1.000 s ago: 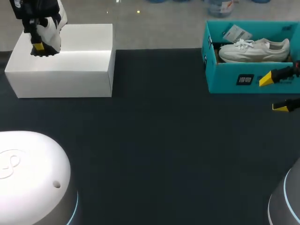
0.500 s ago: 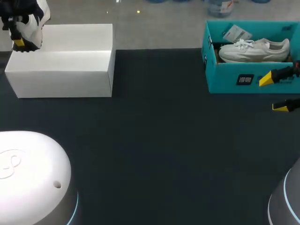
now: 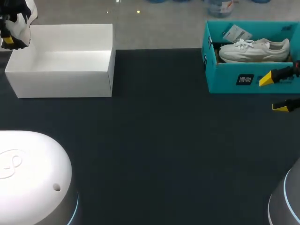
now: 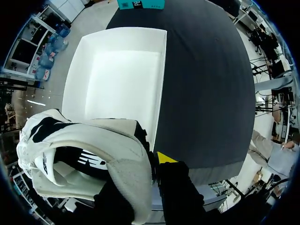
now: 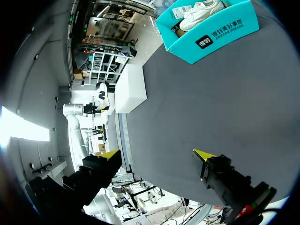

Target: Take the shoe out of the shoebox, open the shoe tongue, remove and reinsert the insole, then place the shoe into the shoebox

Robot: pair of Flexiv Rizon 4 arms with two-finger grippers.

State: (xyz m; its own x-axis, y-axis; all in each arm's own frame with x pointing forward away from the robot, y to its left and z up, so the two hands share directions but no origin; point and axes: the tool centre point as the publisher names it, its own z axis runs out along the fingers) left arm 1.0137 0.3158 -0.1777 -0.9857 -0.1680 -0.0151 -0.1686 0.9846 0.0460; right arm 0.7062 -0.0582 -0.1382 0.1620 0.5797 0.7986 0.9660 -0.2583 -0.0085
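- Over the table's far left corner, head view: logged left gripper (image 3: 10, 41) clenched on white-and-black sneaker (image 3: 18, 26), lifted clear above the left end of the open white shoebox (image 3: 61, 70).
- Same view, right side: logged right gripper (image 3: 273, 93) released, nothing between the yellow tips, just in front of the teal shoebox (image 3: 234, 79). Noted white sneaker (image 3: 255, 49) lying inside that box. Noted both boxes on the dark table (image 3: 159, 150), well apart.
- Left wrist view: found held sneaker close against the fingers, one yellow tip showing beside its pale grey upper, other tip hidden behind the shoe. Found white shoebox ahead, beneath the shoe.
- Right wrist view: found both yellow tips wide apart over bare tabletop, touching nothing. Found teal shoebox with white sneaker far ahead, and white shoebox off to one side with the lifted sneaker at its far end.
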